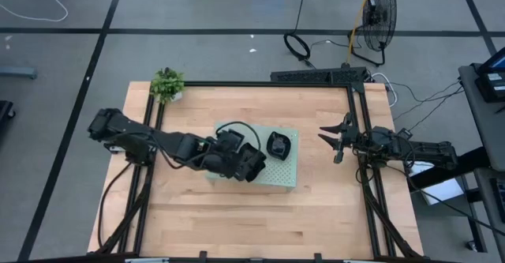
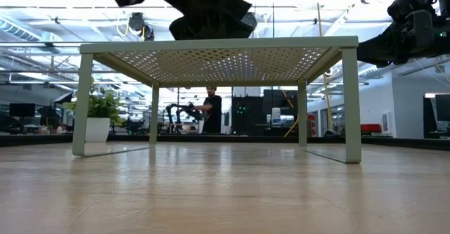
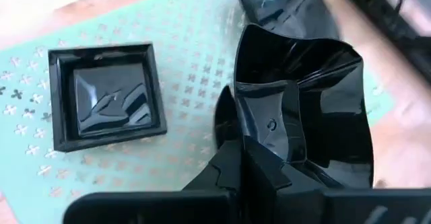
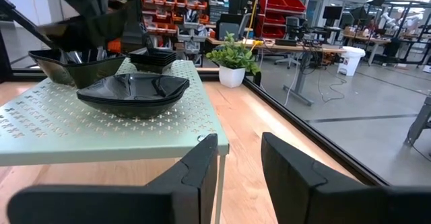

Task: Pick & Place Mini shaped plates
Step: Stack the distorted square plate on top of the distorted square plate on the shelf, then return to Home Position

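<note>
A pale green perforated board (image 1: 286, 173) stands on legs mid-table. On it lie a small black square plate (image 3: 108, 96) and a stack of leaf-like oval plates (image 4: 135, 89), also seen from above (image 1: 278, 144). My left gripper (image 3: 269, 140) is over the board's middle (image 1: 248, 162), shut on a wavy-edged black plate (image 3: 323, 103). My right gripper (image 1: 330, 140) waits open off the board's right side, level with it (image 4: 239, 173), touching nothing. My left gripper pinches the wavy-edged plate by its wall near one corner (image 3: 266, 93), with one finger (image 3: 269, 126) inside the hollow and the other hidden outside the wall. It comes from above, slanting from the table's left. Whether the plate's underside (image 4: 77, 76) touches the board cannot be told.
A small potted plant (image 1: 167, 83) stands at the table's far left corner. A black frame rail (image 1: 359, 129) runs along the right edge beside my right gripper. Bare wood (image 1: 237, 216) lies in front of the board. A person (image 2: 211, 107) stands far off in the room.
</note>
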Controlling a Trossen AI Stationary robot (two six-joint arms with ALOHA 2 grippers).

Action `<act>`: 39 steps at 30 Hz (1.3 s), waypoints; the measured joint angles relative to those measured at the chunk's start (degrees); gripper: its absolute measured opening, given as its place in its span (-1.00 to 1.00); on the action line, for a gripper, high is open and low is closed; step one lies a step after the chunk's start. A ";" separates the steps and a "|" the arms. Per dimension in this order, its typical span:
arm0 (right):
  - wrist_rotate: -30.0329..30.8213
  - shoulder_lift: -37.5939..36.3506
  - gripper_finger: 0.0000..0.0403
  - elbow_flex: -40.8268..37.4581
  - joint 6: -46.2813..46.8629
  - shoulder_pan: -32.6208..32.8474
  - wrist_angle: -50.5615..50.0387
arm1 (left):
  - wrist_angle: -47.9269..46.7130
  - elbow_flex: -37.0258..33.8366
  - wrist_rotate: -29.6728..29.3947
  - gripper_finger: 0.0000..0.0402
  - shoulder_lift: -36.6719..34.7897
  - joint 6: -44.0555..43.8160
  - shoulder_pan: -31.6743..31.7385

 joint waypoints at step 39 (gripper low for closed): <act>-0.02 -0.01 -0.49 0.00 0.01 0.01 0.01 | -0.57 -0.02 8.66 -0.28 -19.56 38.51 2.54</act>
